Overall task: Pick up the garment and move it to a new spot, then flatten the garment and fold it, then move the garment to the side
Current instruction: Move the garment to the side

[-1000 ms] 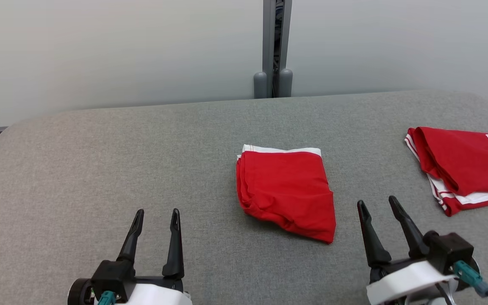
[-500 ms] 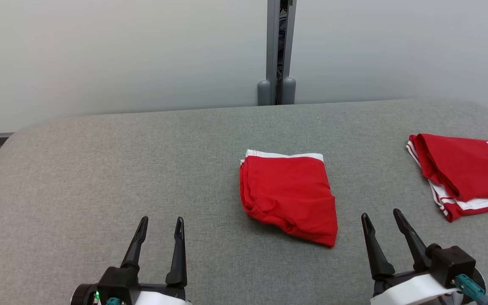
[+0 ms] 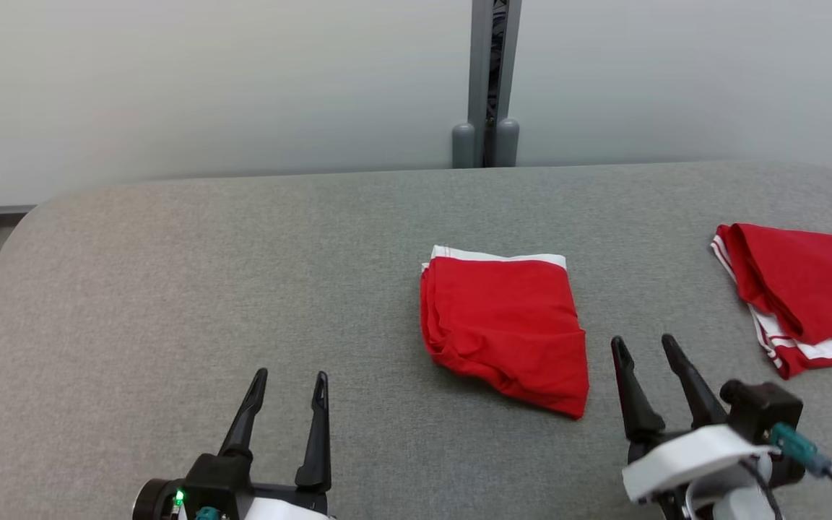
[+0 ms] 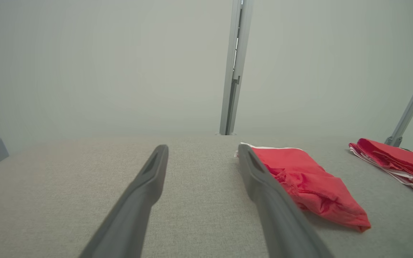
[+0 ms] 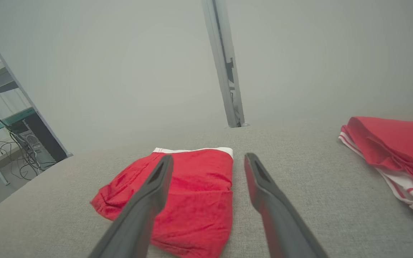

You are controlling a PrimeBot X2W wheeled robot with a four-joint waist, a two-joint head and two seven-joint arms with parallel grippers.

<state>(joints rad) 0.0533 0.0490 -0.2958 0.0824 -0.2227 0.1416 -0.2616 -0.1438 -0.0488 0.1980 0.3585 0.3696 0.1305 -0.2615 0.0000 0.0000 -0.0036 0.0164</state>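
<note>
Head view: a folded red garment [image 3: 506, 328], white-edged, is seen at the centre of the table [image 3: 170, 289]. A second red garment [image 3: 806, 289] lies at 3 o'clock, its black print cut off and unreadable, and the left gripper [image 3: 291, 374] at 7 and right gripper [image 3: 643, 339] at 5 are spread, empty. Left wrist view: the folded garment is seen at 4 o'clock, untouched. Right wrist view: it is partly covered by one finger, with a grey post [image 5: 224, 64] at 12.

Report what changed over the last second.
The head camera turned, so the whole scene slid right. The right gripper edged slightly closer to the folded red garment; nothing was gripped or released. Both it and the left gripper stay open; the garment and the red jersey lie unmoved on the grey table.
</note>
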